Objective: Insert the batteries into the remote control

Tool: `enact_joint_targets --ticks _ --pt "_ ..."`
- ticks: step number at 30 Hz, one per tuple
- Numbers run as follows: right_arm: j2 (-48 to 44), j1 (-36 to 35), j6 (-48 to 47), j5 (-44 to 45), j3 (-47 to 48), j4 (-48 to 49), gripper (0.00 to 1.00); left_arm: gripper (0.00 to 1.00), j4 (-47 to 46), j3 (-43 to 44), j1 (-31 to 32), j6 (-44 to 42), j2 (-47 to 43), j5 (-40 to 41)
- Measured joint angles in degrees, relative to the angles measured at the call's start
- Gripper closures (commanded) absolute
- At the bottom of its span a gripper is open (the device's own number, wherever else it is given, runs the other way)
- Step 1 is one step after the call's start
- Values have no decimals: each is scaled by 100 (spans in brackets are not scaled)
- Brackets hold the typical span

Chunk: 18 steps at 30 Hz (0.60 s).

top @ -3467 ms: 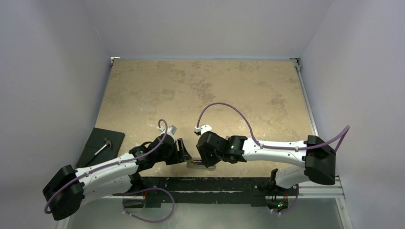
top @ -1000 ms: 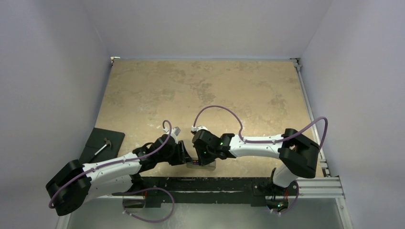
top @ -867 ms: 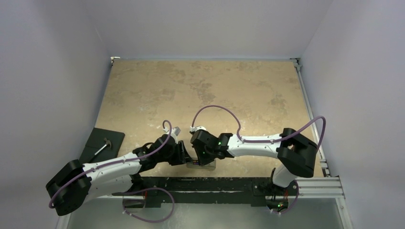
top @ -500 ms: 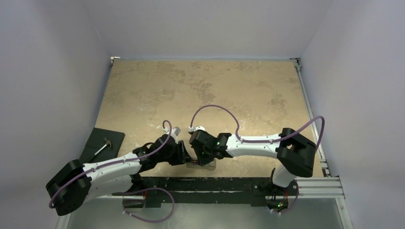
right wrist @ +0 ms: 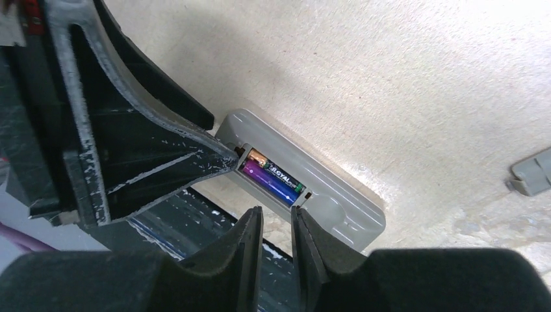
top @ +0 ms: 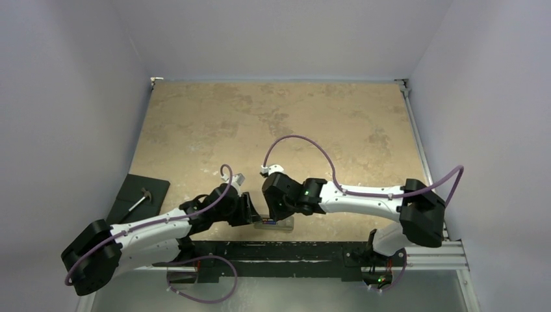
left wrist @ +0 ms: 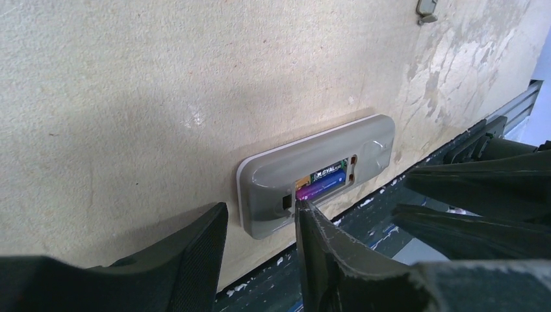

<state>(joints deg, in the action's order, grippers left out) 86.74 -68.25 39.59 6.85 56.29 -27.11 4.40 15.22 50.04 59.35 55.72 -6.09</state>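
The remote control [top: 273, 223] lies grey back up on the table [top: 260, 117], close to the near edge and parallel to the black rail [top: 273, 250] there, between the two wrists. Its battery recess is uncovered, and both batteries lie in it side by side along the remote's length: the purple-blue battery [right wrist: 269, 184] nearer the rail and the dark battery [right wrist: 276, 171], with its gold end, on the far side.

The left gripper [left wrist: 258, 208] has its fingers [left wrist: 325, 253] well apart around one end of the remote. One fingertip rests on the remote's back right at the end of the recess, against the end of the purple-blue battery [left wrist: 318, 190]. The other finger stands just off the end of the remote, with a strip of table showing between them in the left wrist view, so the remote is pinned under one tip and not clamped.

The right gripper [right wrist: 276, 214] has its fingers [right wrist: 250, 244] parted by only a narrow slit, with nothing held in it. Their tips hang over the rail side of the remote, just beside the recess. I cannot tell whether they touch the casing.

A small grey cover piece [right wrist: 533, 172] lies on the table, apart from the remote
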Motion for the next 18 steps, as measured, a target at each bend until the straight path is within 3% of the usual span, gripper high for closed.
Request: enact_joint_targets --ticks 9,18 --pt "-678 0 -20 164 -190 -61 64 51 474 249 0 -46 -181 66" --pt "-1023 0 50 81 -859 22 83 48 660 1005 0 -334 66 188"
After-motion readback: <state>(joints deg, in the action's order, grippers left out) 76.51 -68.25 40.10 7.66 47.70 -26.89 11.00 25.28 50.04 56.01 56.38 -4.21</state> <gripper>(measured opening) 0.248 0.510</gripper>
